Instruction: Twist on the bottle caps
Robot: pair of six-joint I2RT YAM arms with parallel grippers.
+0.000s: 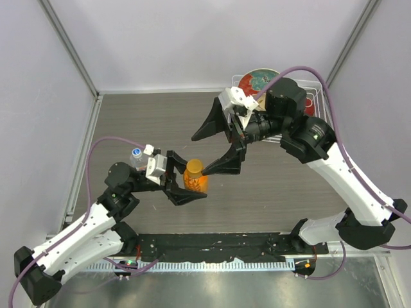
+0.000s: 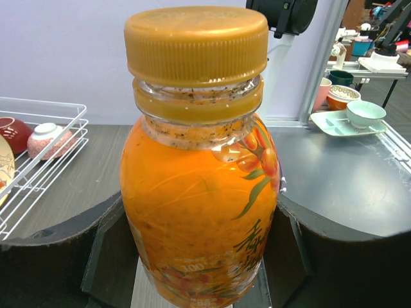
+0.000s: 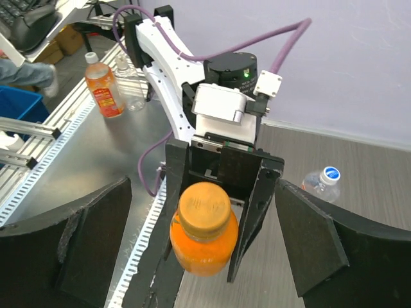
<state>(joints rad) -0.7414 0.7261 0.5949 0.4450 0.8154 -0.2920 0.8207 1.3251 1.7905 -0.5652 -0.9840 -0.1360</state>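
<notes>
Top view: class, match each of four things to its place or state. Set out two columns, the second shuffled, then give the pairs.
Things
1. orange bottle
2. clear bottle
3. right gripper
4. rack

Places or states
A. open, close to the amber cap
B. at the far right of the table
C. clamped in the left gripper
D. free, beside the left arm

Pairs: 1-C, 2-D, 3-A, 4-B

Robotics lab: enclosed test table (image 1: 154,122), cluttered workbenches (image 2: 376,64).
</notes>
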